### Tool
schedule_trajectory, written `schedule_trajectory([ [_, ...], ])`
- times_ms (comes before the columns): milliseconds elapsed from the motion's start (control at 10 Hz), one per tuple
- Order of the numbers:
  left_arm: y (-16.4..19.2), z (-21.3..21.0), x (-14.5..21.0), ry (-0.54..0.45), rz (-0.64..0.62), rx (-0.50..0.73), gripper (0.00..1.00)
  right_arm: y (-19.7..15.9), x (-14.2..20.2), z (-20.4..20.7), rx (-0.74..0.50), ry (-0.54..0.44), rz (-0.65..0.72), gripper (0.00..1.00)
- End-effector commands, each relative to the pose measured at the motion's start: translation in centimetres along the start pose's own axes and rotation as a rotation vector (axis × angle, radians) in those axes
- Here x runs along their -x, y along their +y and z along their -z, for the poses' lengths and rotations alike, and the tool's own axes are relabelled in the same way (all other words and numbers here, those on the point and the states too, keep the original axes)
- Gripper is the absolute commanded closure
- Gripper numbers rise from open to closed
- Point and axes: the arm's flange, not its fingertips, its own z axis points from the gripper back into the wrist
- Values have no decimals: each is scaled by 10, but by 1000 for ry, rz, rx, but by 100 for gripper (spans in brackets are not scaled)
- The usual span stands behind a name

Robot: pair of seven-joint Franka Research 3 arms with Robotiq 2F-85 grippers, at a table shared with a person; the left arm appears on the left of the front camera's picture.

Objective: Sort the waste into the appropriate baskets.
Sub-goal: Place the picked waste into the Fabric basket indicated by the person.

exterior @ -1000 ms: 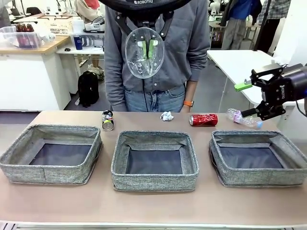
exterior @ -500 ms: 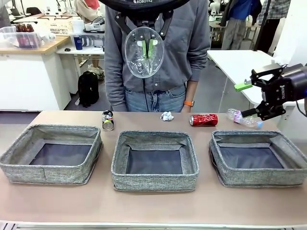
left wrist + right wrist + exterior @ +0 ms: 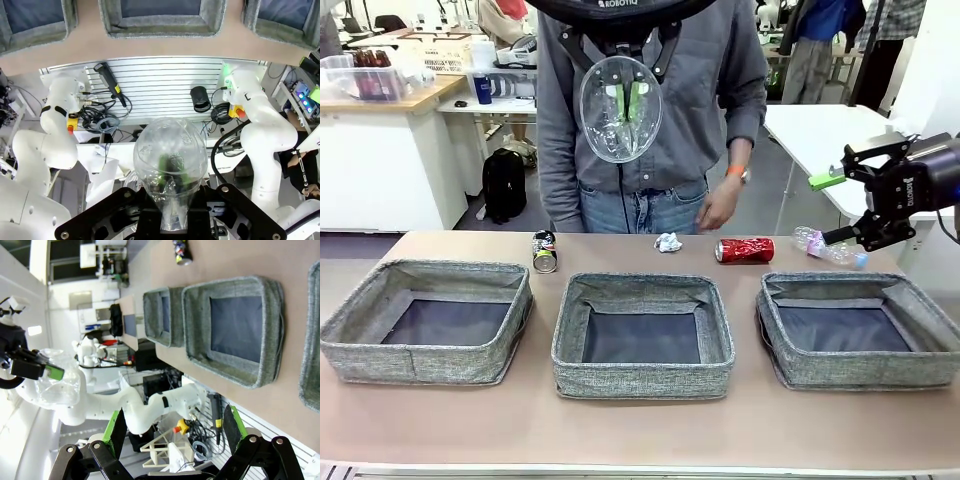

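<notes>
the left gripper [image 3: 624, 100] is pinched shut on a clear plastic cup [image 3: 620, 110], held high and close to the front camera. the cup is crumpled and see-through, rounded end forward, with the green pads showing through it. the right gripper [image 3: 832, 208] hangs spread and empty at the table's right end. along the far edge lie a dark multicoloured can [image 3: 544, 251], a white-silver paper ball [image 3: 667, 242], a red can [image 3: 744, 249] and a clear bottle [image 3: 828, 246], beyond the left basket [image 3: 420, 362], middle basket [image 3: 640, 380] and right basket [image 3: 860, 375].

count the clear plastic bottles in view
1: the lying bottle on the table behind the right basket. None looks hidden.
</notes>
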Motion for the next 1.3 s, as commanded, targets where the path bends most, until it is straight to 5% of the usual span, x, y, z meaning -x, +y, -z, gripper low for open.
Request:
schedule_trajectory([
  [0,7,-2,4,-12,0,-19,97,2,-2,-1,2,2,2,0],
  [1200,0,0,0,0,0,0,97,0,0,0,0,0,0,0],
])
